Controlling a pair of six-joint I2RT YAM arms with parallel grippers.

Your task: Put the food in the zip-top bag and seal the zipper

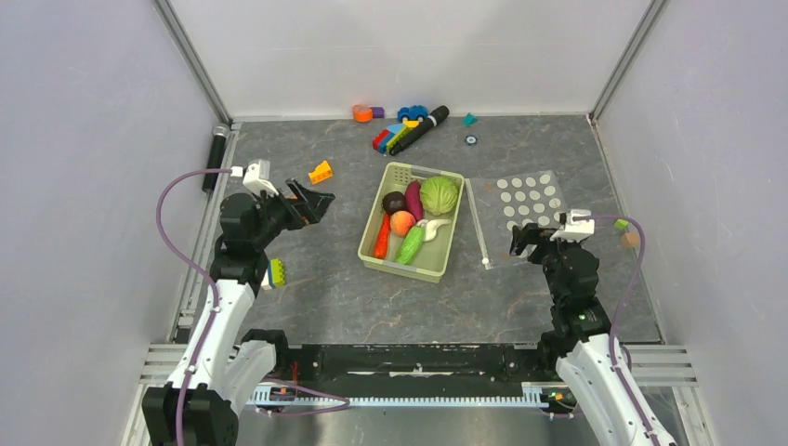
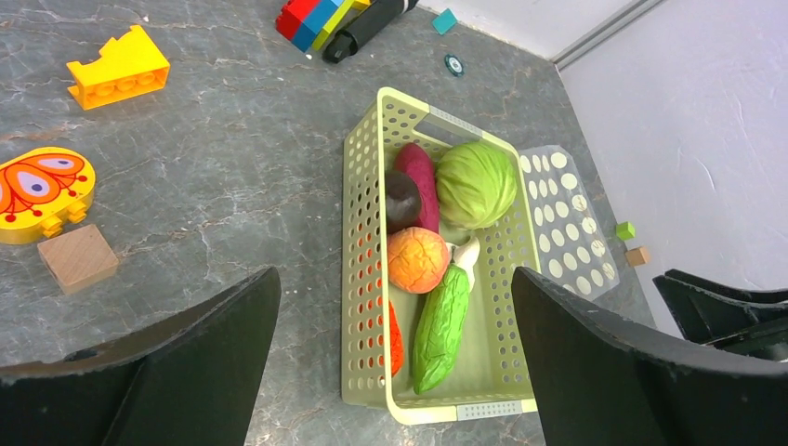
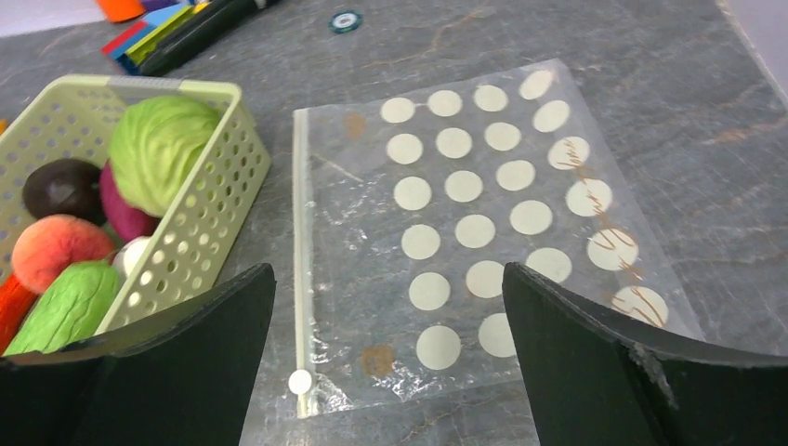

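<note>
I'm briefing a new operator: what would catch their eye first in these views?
The pale green basket at the table's centre, packed with toy produce, its green cabbage brightest. Just right of it the clear dotted bag lies flat and empty, the right gripper open at its near edge. Colourful blocks cluster along the far wall.

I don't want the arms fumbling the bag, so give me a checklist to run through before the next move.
1. The left pincer is open and empty: ok.
2. The right pincer is open, empty and facing the bag: ok.
3. The bag lies flat and empty beside the basket: ok.
4. The zipper edge faces the basket: ok.
5. The zipper is already unzipped: cannot tell.
6. The food is all in the basket, with the cabbage unobstructed on top: ok.
</note>
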